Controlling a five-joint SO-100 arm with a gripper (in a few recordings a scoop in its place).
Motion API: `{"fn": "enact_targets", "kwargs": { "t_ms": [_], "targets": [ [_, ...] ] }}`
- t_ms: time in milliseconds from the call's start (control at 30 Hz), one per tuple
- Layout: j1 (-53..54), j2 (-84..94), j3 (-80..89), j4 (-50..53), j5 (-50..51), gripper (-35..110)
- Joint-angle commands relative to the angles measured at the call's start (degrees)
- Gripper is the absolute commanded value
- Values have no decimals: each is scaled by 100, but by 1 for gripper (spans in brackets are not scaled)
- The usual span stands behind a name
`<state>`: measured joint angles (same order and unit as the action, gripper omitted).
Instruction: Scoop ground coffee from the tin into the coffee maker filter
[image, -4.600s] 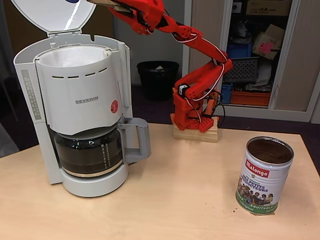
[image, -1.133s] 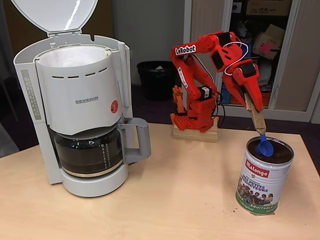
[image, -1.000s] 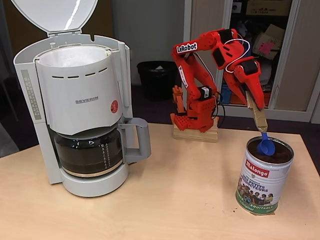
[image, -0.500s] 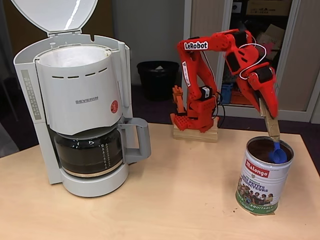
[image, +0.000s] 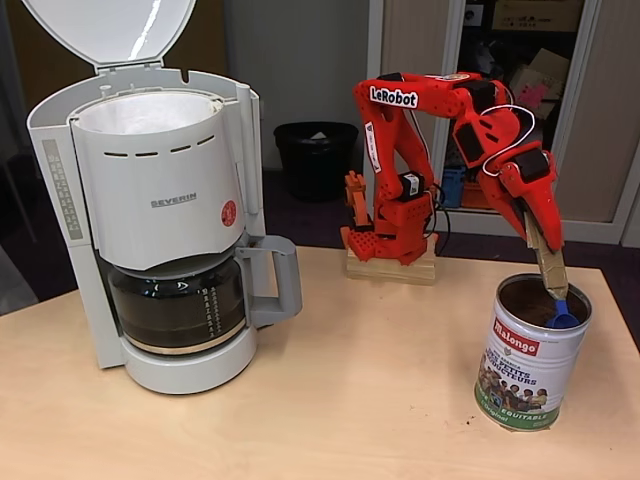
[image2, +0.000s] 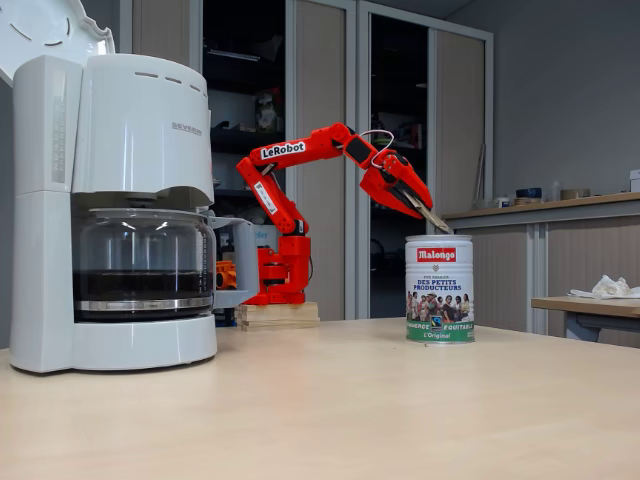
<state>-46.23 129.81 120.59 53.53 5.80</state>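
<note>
Malongo tin (image: 530, 362): upright, table's (image: 330, 400) right front, ground coffee (image: 525, 297) inside | Severin coffee maker (image: 160, 210): left, lid raised | gripper (image: 541, 250): fingers clamped on brown-handled blue scoop (image: 561, 318) dipped into tin | red arm base (image: 392, 235): behind

Coffee maker (image: 160, 220): lid cut off by the top edge in both fixed views; filter interior hidden behind the white housing in a fixed view (image2: 140, 125), and its contents cannot be told in the other.

Tin (image: 528, 355): ground coffee (image: 520, 297) partly visible from above; entirely hidden by the tin (image2: 439, 290) wall in the side-on fixed view.

Blue scoop (image: 562, 319): bowl sunk below the tin rim, load cannot be told.

Hand (image: 545, 262): fingers visible, clamped on the tan scoop handle; tip hidden behind the tin rim in a fixed view (image2: 436, 224).

Table (image: 350, 400): cut off at the lower and side edges.
</note>
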Motion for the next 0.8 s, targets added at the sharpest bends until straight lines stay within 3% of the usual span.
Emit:
{"fn": "enact_targets", "kwargs": {
  "t_ms": [0,767],
  "targets": [
    [18,272,211,-132,141,0],
    [141,1863,1811,-545,360,0]
  ]
}}
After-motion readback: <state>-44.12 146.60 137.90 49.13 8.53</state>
